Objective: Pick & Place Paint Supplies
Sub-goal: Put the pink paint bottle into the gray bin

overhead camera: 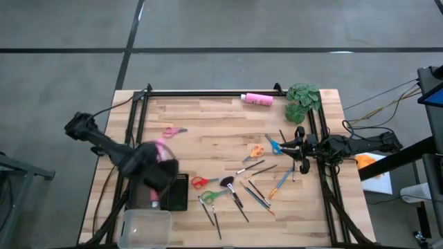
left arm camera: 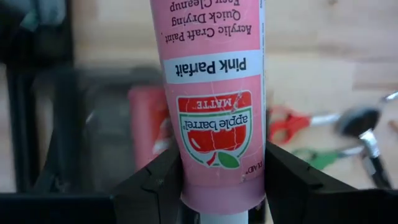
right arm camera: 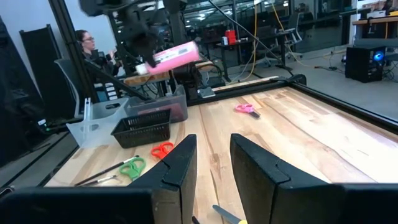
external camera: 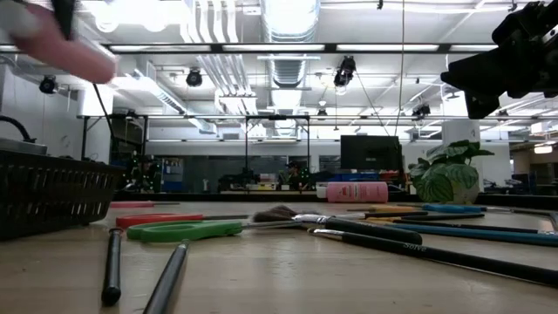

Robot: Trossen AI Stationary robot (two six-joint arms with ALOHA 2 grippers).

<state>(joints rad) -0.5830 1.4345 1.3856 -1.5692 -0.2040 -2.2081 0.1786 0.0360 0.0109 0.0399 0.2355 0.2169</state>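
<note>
Our left gripper squeezes the pink paint bottle, sticking straight out from it, with the black basket right below.

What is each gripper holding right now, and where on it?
Left gripper: the pink paint bottle, clamped near its cap end, above the black basket. Right gripper: nothing, fingers apart.

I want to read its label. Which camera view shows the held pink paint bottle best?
The left wrist view: the pink paint bottle fills it, label readable, between the left end effector's fingers. High view shows only a pink sliver, low view a blurred end, right wrist view a distant bottle.
</note>
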